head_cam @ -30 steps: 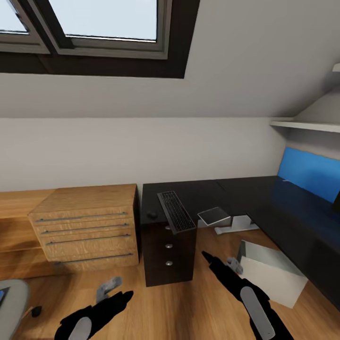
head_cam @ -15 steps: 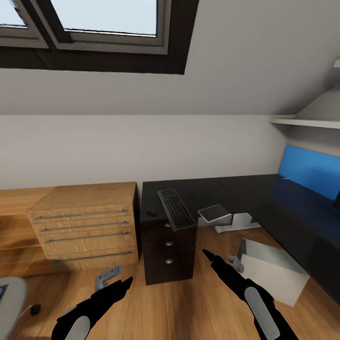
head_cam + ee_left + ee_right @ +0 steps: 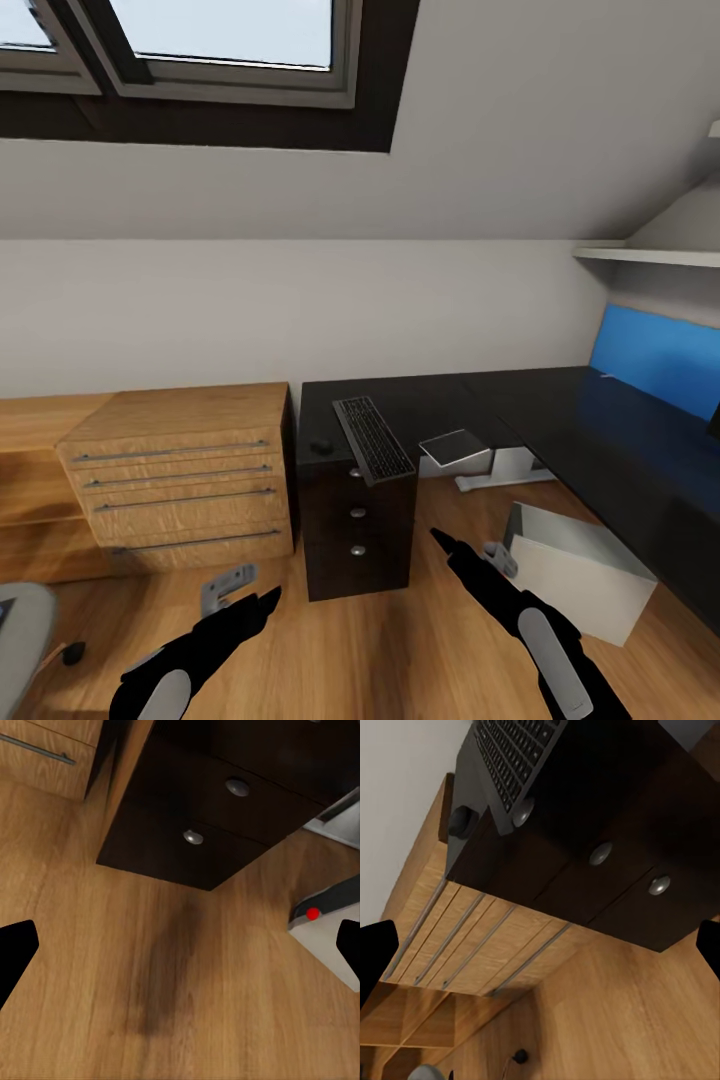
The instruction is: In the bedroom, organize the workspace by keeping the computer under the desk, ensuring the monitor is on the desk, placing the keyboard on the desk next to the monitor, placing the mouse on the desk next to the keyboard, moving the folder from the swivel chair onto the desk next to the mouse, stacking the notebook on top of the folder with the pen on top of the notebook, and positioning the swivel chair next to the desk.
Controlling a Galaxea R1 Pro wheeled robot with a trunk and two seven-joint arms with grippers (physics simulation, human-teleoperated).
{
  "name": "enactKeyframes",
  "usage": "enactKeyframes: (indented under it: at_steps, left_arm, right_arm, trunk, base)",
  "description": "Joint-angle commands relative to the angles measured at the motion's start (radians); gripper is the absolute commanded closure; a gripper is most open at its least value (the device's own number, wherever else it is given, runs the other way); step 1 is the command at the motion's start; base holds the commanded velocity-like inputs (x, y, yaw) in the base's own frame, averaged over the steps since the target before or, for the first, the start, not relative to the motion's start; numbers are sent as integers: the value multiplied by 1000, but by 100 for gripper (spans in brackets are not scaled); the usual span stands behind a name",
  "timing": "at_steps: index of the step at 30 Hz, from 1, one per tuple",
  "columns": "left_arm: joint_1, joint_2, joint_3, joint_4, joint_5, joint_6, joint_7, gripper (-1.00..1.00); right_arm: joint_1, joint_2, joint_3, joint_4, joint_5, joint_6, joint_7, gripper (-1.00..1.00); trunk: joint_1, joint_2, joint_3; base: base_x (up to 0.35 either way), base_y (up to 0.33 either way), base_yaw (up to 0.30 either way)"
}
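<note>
The black L-shaped desk (image 3: 470, 395) stands ahead against the wall. The keyboard (image 3: 372, 440) lies on its left end, overhanging the front edge, with the mouse (image 3: 321, 447) just left of it. Beside the drawers, the pale grey computer (image 3: 575, 570) sits on the floor under the desk's right wing; its red light (image 3: 313, 913) shows in the left wrist view. A grey edge of the swivel chair (image 3: 18, 640) is at the lower left. My left gripper (image 3: 232, 585) and right gripper (image 3: 495, 555) hover low over the floor, both open and empty. Folder and notebook are out of view.
A light wood drawer unit (image 3: 180, 470) stands left of the desk, with a narrow gap between them. A grey plate on a white part (image 3: 455, 447) sits under the desk's corner. A blue wall panel (image 3: 655, 360) backs the right wing. Bare plank floor (image 3: 370, 650) lies before the desk drawers (image 3: 238, 787).
The whole picture has shifted slightly, so the camera moved a little. Both arms keep nearly the same pose with their grippers open. Nothing on the desk has moved.
</note>
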Motion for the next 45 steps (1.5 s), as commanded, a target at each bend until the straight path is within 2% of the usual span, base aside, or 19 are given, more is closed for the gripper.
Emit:
enactKeyframes:
  at_steps: [1, 5, 9, 12, 14, 17, 21, 23, 27, 29, 33, 37, 43, 45]
  left_arm:
    - [0, 1, -2, -1, 11, 2, 10, -100]
    - [-1, 1, -2, 1, 11, 2, 9, -100]
    - [-1, 1, -2, 3, 11, 4, 9, -100]
    - [-1, 1, -2, 3, 11, 5, 8, -100]
    - [-1, 1, -2, 4, 11, 6, 8, -100]
    - [-1, 1, -2, 4, 11, 6, 8, -100]
    - [-1, 1, -2, 4, 11, 6, 7, -100]
    - [-1, 2, -2, 6, 13, 6, 7, -100]
    - [-1, 7, -2, 8, 12, 6, 7, -100]
    - [-1, 10, -2, 8, 12, 6, 7, -100]
    - [-1, 10, -2, 8, 12, 6, 6, -100]
    - [-1, 10, -1, 3, 11, 1, 3, -100]
    - [-1, 10, -1, -3, 11, -5, 5, -100]
    - [-1, 10, -2, -4, 11, -5, 6, -100]
  right_arm:
    - [-1, 0, -2, 1, -6, 4, 1, -100]
    - [-1, 1, -25, 18, -6, 3, -1, -100]
    - [-1, 3, -76, 46, -8, 3, 0, -100]
    - [-1, 4, -93, 53, -8, 6, -3, -100]
    - [-1, 6, -96, 55, -10, 7, -2, -100]
    - [-1, 16, -96, 57, -39, 5, 0, -100]
    - [-1, 27, -95, 61, -102, 4, 2, -100]
    - [-1, 29, -95, 65, -119, 4, 5, -100]
    - [-1, 29, -92, 90, -123, 4, 52, -100]
    - [-1, 32, -87, 143, -123, 4, 89, -100]
    - [-1, 34, -87, 150, -123, 3, 95, -100]
    - [-1, 49, -87, 153, -123, 8, 128, -100]
    - [-1, 52, -87, 153, -122, 8, 211, -100]
    - [-1, 52, -87, 151, -122, 9, 218, -100]
  trunk:
    - [0, -1, -1]
    - [0, -1, -1]
    - [0, -1, -1]
    - [0, -1, -1]
    - [0, -1, -1]
    - [0, -1, -1]
    - [0, -1, -1]
    - [0, -1, -1]
    - [0, -1, -1]
    - [0, -1, -1]
    - [0, -1, -1]
    - [0, -1, -1]
    - [23, -43, -20]
    - [31, -57, -26]
  base:
    - [0, 0, 0]
    - [76, 0, 0]
    - [234, 0, 0]
    - [158, 0, 0]
    - [70, 0, 0]
    - [18, 0, 0]
    - [34, 0, 0]
    - [248, 0, 0]
    - [304, 0, 0]
    - [243, 0, 0]
    - [97, 0, 0]
    - [12, 0, 0]
    - [1, 0, 0]
    - [0, 0, 0]
